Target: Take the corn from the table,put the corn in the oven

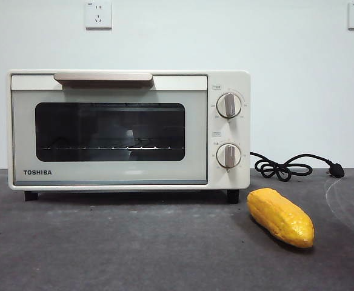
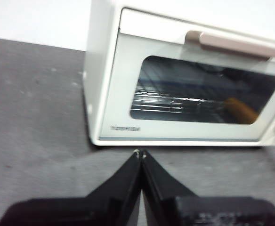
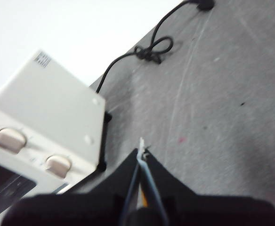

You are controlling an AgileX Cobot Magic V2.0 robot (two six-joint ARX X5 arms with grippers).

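Lying on table [image 1: 134, 254], corn [image 1: 280, 216] beside oven [image 1: 128, 130] (door shut)

Corn [image 1: 280, 217]: glossy yellow-orange toy cob, bumpy, tapered ends, lying on its side at an angle, lower right of the front view, just in front of and right of the oven's right foot, apart from it. Oven [image 1: 128, 130]: cream-white Toshiba toaster oven, centre-left of frame, door shut, dark glass window with wire rack visible inside, beige bar handle along the top, two round knobs stacked at right, black cord coiled behind at right. Table [image 1: 134, 248]: dark grey, mottled, faint scuffs, fills the lower frame.
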